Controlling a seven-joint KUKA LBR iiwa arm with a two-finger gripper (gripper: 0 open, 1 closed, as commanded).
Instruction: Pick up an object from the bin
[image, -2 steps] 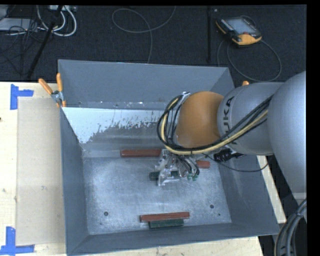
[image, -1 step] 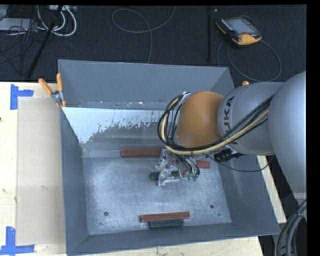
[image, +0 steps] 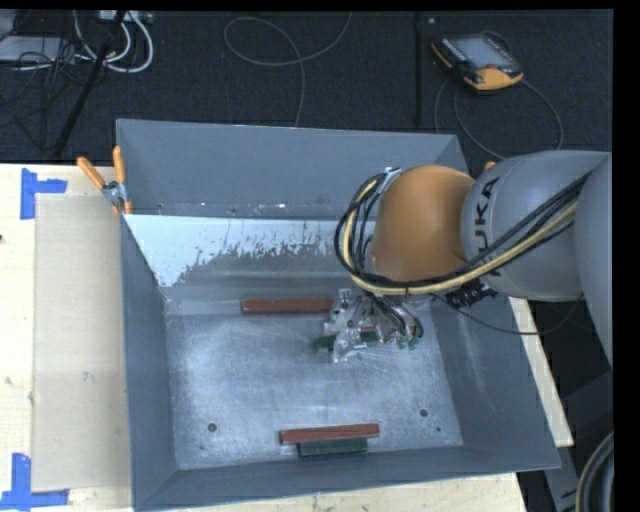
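1. grey metal bin (image: 150, 400), on a pale tabletop (image: 70, 330).
2. back brown bar (image: 286, 306), flat on the floor by the rear wall, right end near the gripper.
3. front brown bar (image: 330, 434), by the near wall, touching a dark green strip (image: 332, 448).
4. gripper (image: 345, 340), low over the floor under the orange wrist cover (image: 420, 225); cannot tell how wide, or whether holding anything.

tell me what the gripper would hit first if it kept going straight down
Most likely the dark green block under the fingers: the gripper points down just beside the end of the reddish-brown bar, apparently clear of it, though depth is hard to judge.
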